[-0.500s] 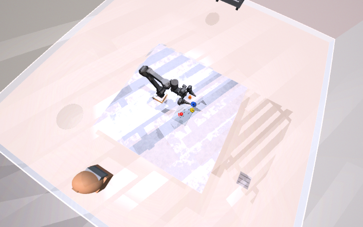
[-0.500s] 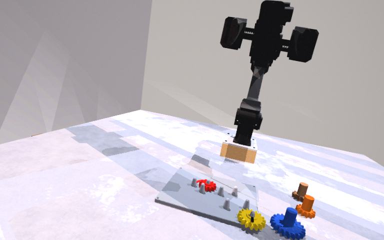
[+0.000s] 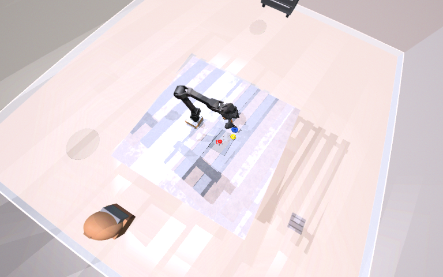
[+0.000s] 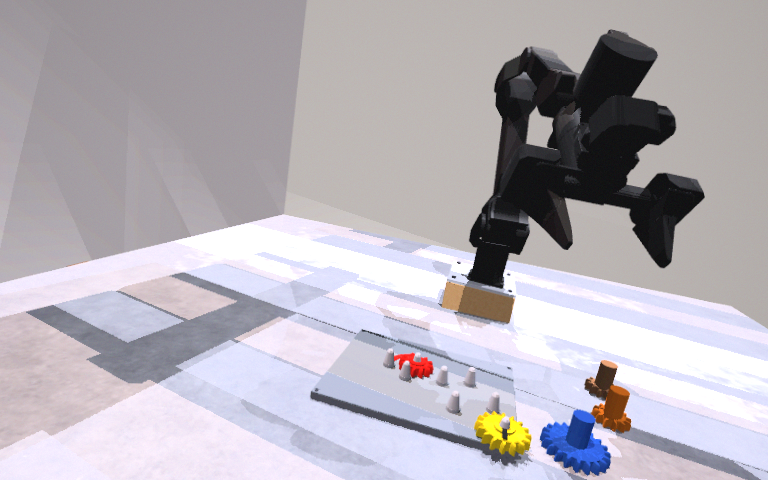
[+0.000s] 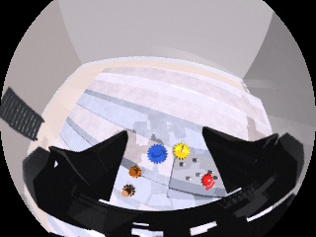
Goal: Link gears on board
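Observation:
The grey board [image 4: 362,390] [image 5: 197,188] carries several bare pegs. The red gear [image 3: 219,141] [image 4: 420,366] [image 5: 207,181] sits on a peg near its back. The yellow gear [image 3: 234,137] [image 4: 491,432] [image 5: 181,151] with a black stripe sits on a peg at the board's corner. A large blue gear [image 3: 234,129] [image 4: 580,433] [image 5: 157,154] with a knob stands on the table beside the yellow gear. A small orange gear [image 4: 617,403] [image 5: 134,172] and a small brown gear [image 4: 606,373] [image 5: 128,190] stand behind it. My gripper [image 4: 616,257] [image 5: 165,132] is open and empty, high above the table.
The arm's base [image 3: 194,122] [image 4: 481,300] stands behind the board. Several bare pegs, such as one peg [image 4: 454,401] near the yellow gear, stick up from the board. The pegs look tiny in the top view. A brown rounded object [image 3: 102,225] is far off on the floor.

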